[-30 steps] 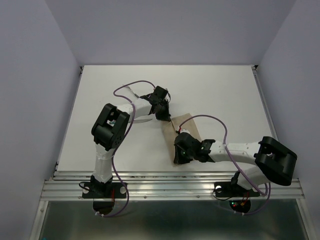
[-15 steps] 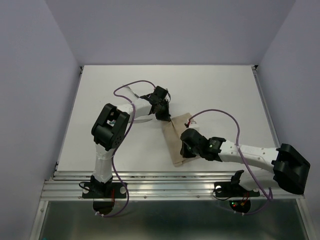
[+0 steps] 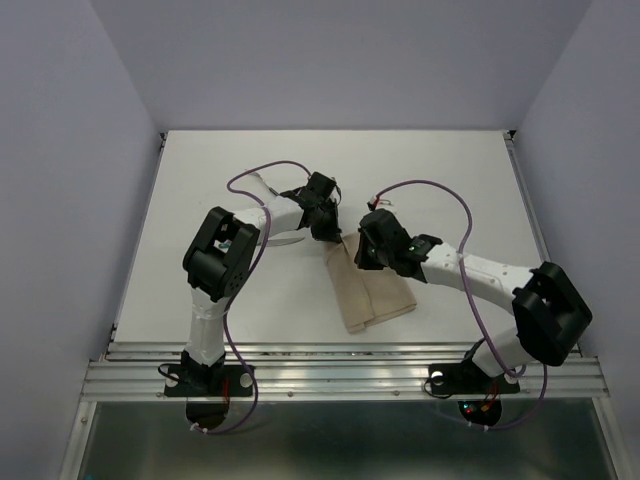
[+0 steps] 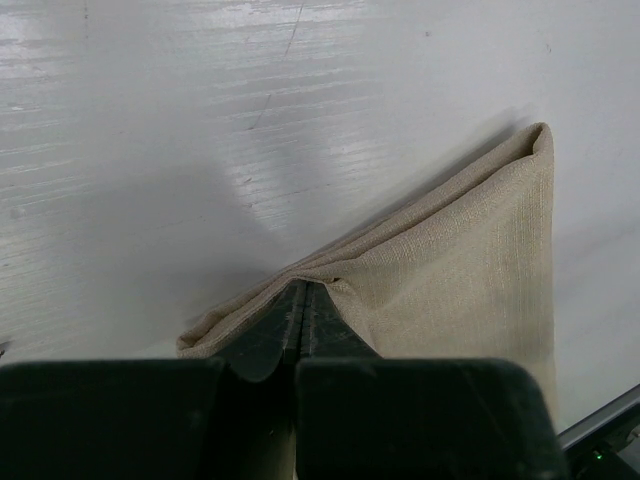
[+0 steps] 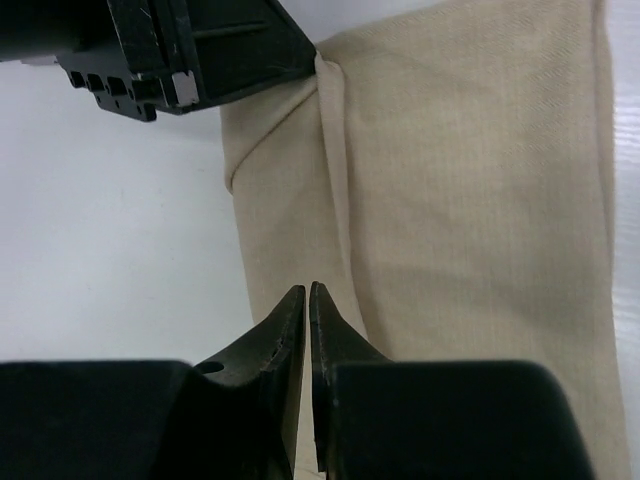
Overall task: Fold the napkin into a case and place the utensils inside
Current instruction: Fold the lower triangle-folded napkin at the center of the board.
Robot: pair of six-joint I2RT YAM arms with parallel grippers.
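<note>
Left claw [image 4: 303, 292] pinches napkin [image 4: 470, 270] corner; right claw [image 5: 306, 292] nearly shut, empty, over fold. Risk: pull slips pinch, fold springs open.

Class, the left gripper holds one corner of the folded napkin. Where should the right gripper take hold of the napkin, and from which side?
Probably the raised crease of the napkin, near the corner pinched by the left gripper. The cloth tents up there, while the rest lies flat. Bring the right gripper straight down, jaws opened astride the ridge.
</note>
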